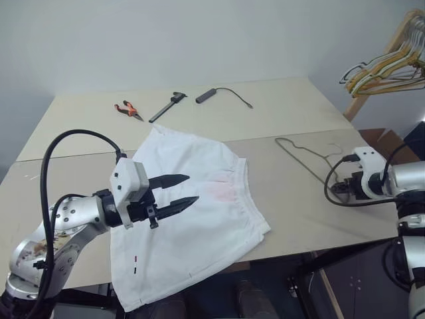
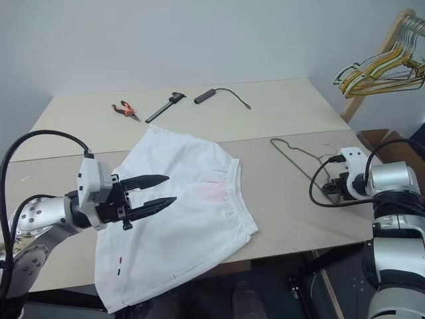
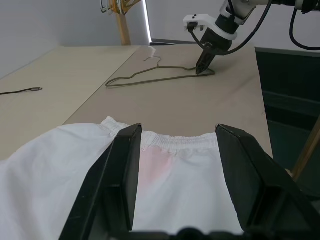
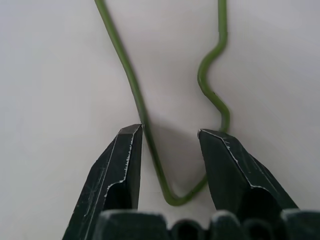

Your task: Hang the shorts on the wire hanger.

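The white shorts [image 1: 192, 199] lie flat on the table, waistband toward the right, with a faint pink tint near it. My left gripper [image 1: 192, 189] hovers just above them, pointing right, open and holding nothing. To the right of the shorts the thin olive wire hanger [image 1: 299, 158] lies flat on the table. My right gripper [image 4: 170, 132] points down at the hanger's near-right corner. It is open, with the bent wire [image 4: 131, 80] lying between its two fingers. The left wrist view shows this gripper [image 3: 202, 67] tipped onto the hanger's end.
Orange-handled pliers [image 1: 128, 109], a caliper [image 1: 167, 106] and a black cabled tool [image 1: 222, 94] lie at the table's far side. A bunch of yellow and green hangers [image 1: 385, 66] hangs on a wooden rack at the far right. The table's right edge runs close to my right gripper.
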Controlling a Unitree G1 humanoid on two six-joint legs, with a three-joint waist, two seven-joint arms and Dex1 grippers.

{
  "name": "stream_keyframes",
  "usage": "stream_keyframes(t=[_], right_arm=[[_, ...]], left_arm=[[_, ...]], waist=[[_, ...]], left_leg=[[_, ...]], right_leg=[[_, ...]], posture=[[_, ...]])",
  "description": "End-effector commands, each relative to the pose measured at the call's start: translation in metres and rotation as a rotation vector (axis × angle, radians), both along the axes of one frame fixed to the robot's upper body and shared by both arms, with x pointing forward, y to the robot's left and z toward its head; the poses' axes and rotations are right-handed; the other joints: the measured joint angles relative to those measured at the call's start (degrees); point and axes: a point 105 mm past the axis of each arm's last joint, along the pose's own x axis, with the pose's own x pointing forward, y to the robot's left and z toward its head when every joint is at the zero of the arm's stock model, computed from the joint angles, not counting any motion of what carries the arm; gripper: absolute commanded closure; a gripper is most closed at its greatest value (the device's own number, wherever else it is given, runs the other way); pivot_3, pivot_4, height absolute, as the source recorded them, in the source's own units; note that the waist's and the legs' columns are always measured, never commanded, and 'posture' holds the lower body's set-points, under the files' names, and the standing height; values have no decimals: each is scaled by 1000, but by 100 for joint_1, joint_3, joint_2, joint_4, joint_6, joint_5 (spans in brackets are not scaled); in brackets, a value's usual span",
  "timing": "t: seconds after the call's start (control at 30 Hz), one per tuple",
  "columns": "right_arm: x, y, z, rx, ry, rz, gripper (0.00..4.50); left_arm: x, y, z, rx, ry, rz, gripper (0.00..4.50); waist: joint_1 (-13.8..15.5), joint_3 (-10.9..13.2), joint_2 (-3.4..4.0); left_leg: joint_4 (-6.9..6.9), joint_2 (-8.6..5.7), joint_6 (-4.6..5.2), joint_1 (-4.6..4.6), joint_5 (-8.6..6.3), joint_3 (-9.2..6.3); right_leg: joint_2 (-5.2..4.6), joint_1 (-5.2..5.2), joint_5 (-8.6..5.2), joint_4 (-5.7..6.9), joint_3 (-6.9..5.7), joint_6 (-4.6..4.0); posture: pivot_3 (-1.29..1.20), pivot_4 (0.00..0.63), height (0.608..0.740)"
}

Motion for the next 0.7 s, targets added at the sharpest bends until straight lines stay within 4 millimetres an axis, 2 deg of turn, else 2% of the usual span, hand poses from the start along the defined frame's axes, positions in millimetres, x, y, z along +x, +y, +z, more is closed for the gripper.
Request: stream_keyframes(t=[0.03, 0.1, 0.13, 0.23, 0.37, 0.53, 0.63, 0.7], right_arm=[[2, 1, 6, -4, -9, 19, 2239], [0, 1, 1, 1, 17, 23, 2239], [-1, 2, -2, 2, 30, 28, 2407], [-2, 6, -7, 3, 53, 54, 3151], [-4, 12, -10, 5, 77, 83, 4478], [-4, 11, -10, -19, 73, 108, 4478], [-1, 10, -5, -111, 13, 175, 4478], [11, 17, 14, -274, -178, 273, 4478]], left_arm=[[-5, -2, 10, -4, -51, -14, 1952], [-5, -2, 10, -3, -50, -13, 1952], [-5, -2, 10, -2, -50, -13, 1952], [-5, -2, 10, -1, -50, -12, 1952], [-6, -1, 10, 3, -51, -10, 1952], [-6, -1, 10, 2, -54, -6, 1952], [-6, -1, 10, -1, -55, -5, 1952], [-4, -2, 10, -10, -60, -2, 1952]], waist=[[1, 0, 0], [0, 0, 0], [1, 0, 0], [-3, 0, 0], [-5, 0, 0], [-2, 0, 0], [4, 0, 0], [4, -1, -1]], left_leg=[[0, 0, 0, 0, 0, 0], [0, 0, 0, 0, 0, 1], [0, 0, 0, 0, 0, 0], [0, 1, 0, 2, 0, 0], [0, 2, 0, 4, 0, 0], [0, 2, 0, 4, 0, 0], [0, 3, 0, 4, 0, -1], [0, 3, 0, 3, 0, 0]], right_leg=[[0, 0, 0, 0, 0, 0], [0, 0, 0, 0, 0, 0], [0, 0, 0, 0, 0, 0], [0, 1, 0, 0, 0, 0], [1, 2, -1, 1, 0, 2], [2, 3, -1, 0, 0, 1], [2, 2, -1, 0, -2, 2], [2, 2, -5, -1, -1, 8]], posture=[[-30, 88, 740], [-28, 91, 740], [-27, 92, 740], [-27, 93, 740], [-24, 94, 740], [-24, 95, 740], [-32, 95, 740], [-43, 92, 740]])
